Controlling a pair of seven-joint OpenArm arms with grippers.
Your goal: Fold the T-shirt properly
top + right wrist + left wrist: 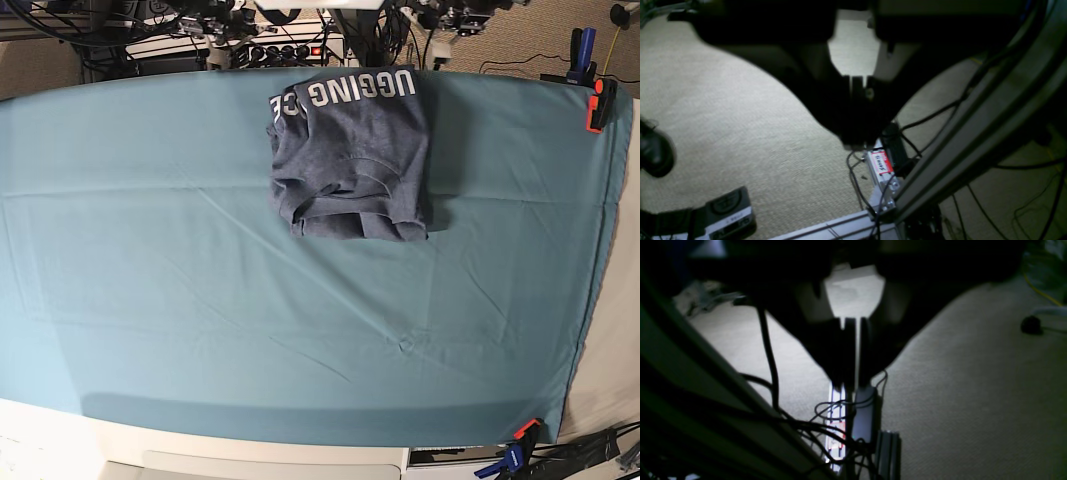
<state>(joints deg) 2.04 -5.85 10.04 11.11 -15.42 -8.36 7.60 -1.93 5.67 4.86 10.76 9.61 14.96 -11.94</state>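
A: Nearest the base camera, the front edge of the teal table cloth (300,400), flat apart from long creases. No arm over it.

B: And the T-shirt (350,155)?

A: At the far edge of the cloth, middle, bunched into a rough rectangle. White lettering (345,92) shows along its far side; the near hem is rumpled and doubled over. It reads as partly folded, not neat.

B: Grippers?

A: Both hang beside the rig, pointing down at the carpet (973,373). Left gripper (853,373): fingers clenched together, nothing between them. Right gripper (858,133): likewise pressed closed, empty. Loose cables (826,420) lie on the floor right under the left one.

B: Risks?

A: My judgement: the shirt sits so near the far edge that a pull on it could drag it off the table. A pinch through the layered hem might also catch the cloth beneath. Lifting the left arm could snag those cables.
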